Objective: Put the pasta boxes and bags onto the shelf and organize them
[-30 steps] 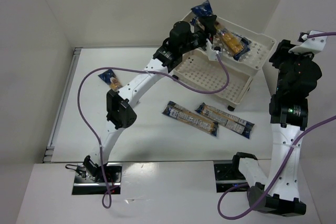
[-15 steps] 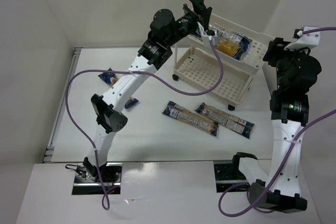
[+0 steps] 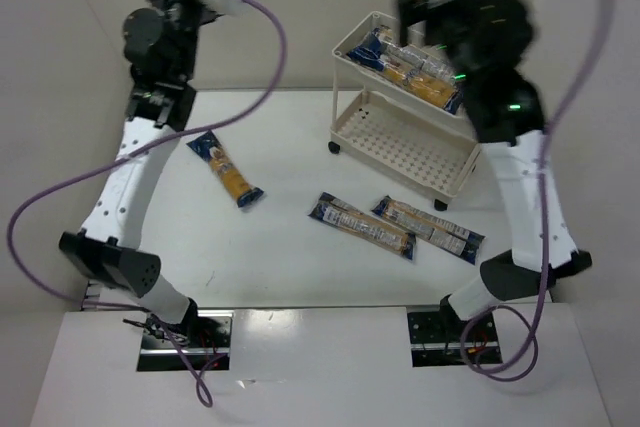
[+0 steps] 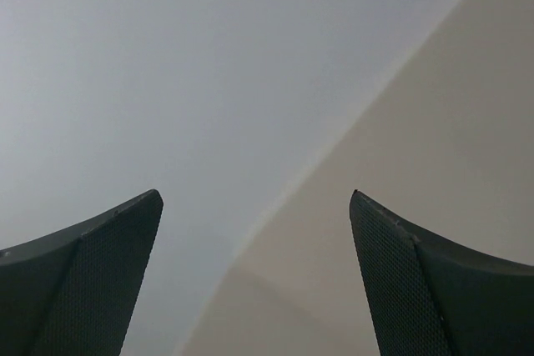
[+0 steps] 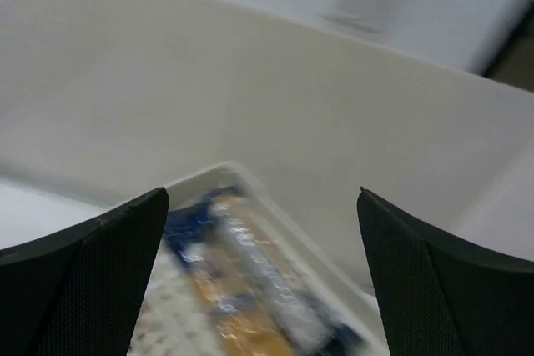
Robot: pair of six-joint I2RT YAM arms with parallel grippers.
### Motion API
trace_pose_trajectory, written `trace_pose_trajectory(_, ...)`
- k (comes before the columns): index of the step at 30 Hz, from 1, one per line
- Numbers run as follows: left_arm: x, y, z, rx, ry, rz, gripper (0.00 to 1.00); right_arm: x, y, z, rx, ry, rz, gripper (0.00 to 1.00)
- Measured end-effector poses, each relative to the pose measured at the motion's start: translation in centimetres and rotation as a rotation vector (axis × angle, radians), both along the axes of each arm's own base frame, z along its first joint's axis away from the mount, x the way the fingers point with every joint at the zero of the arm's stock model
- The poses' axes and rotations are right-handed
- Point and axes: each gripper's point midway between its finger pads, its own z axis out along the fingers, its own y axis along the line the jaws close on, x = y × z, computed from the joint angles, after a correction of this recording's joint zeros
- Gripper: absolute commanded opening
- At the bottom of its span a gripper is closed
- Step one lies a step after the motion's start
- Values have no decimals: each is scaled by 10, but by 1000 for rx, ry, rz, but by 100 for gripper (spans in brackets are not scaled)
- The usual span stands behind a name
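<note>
Top view: the shelf (image 3: 395,142) stands at the far right of the desk (image 3: 280,277). Two stowed packets (image 3: 412,69) lie in its top tray. A lone packet (image 3: 226,169) lies left of the shelf, well apart, long axis slanting far-left to near-right. A packet pair (image 3: 362,227) lies just in front of the shelf, side by side, on the same slant. The left arm (image 3: 125,162) is high, left of the shelf. The right arm (image 3: 495,57) is over it.

Left wrist: left fingers (image 4: 100,273) spread, empty, facing wall.

Right wrist: right fingers (image 5: 100,273) spread, empty. The shelf's top tray is below, blurred.

Judgement: the pair lies below and nearward of the right fingers, so the right arm is nearer.
</note>
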Motion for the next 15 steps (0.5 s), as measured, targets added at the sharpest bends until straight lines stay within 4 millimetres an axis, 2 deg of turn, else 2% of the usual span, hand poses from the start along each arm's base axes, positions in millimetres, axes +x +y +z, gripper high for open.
trace_pose_trajectory(1, 2, 37, -13, -54, 51, 76, 100, 5, 45, -16, -47, 31, 59, 98)
trace_pose_trajectory(2, 1, 71, -29, -103, 101, 149, 100, 6, 95, -41, -111, 80, 128, 98)
trace_pose_trajectory(3, -2, 105, -51, -155, 163, 227, 100, 2, 147, -76, -188, 148, 207, 98)
trace_pose_trajectory(4, -9, 134, -73, -202, 222, 296, 100, -1, 186, -106, -254, 208, 265, 98)
trace_pose_trajectory(6, -24, 174, -133, -294, 362, 407, 100, -15, 260, -176, -397, 338, 388, 98)
trace_pose_trajectory(7, -34, 186, -167, -325, 450, 447, 100, -23, 283, -208, -457, 395, 431, 98)
trace_pose_trajectory(9, -49, 197, -237, -380, 632, 500, 100, -44, 314, -266, -570, 510, 506, 98)
trace_pose_trajectory(11, -66, 196, -316, -434, 848, 531, 100, -68, 327, -312, -648, 615, 585, 98)
trace_pose_trajectory(13, -85, 190, -392, -498, 1086, 543, 100, -86, 328, -345, -696, 694, 639, 98)
trace_pose_trajectory(15, -102, 183, -452, -582, 1293, 547, 100, -102, 314, -384, -748, 776, 663, 98)
